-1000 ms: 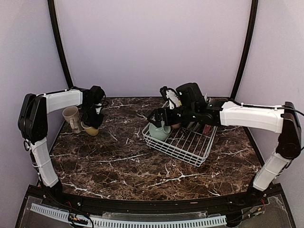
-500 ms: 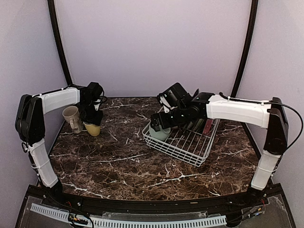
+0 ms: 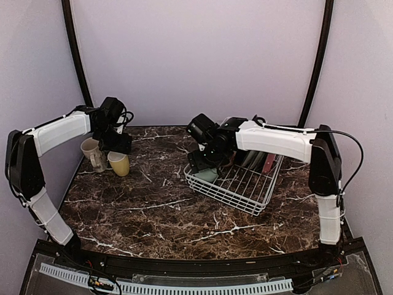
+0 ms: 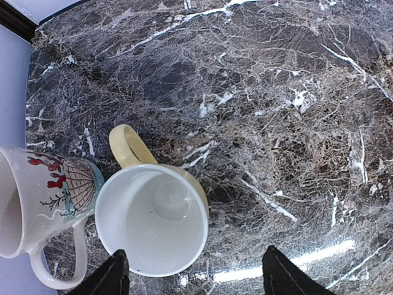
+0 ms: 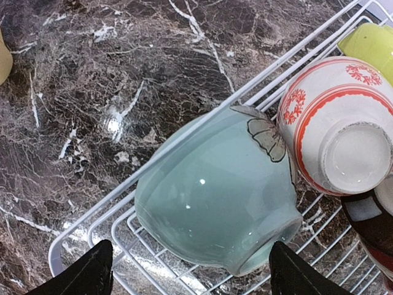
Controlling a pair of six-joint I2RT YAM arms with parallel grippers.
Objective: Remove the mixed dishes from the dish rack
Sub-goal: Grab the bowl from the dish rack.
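The white wire dish rack sits skewed on the bench toward 2 o'clock. In its 9 o'clock corner a mint bowl lies tipped on its side, touching a pink-striped bowl whose foot shows; a lime bowl lies beyond. Plates stand on edge at the rack's 1 o'clock. At the bench's 10 o'clock a yellow mug stands upright against a beige mug

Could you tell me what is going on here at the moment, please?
Two robot arms are unloading a dish rack. The left gripper hangs open over a yellow mug that stands on the table beside a beige mug. The right gripper is open above a mint bowl lying tilted in the rack next to a pink-striped bowl. Plates stand there too.
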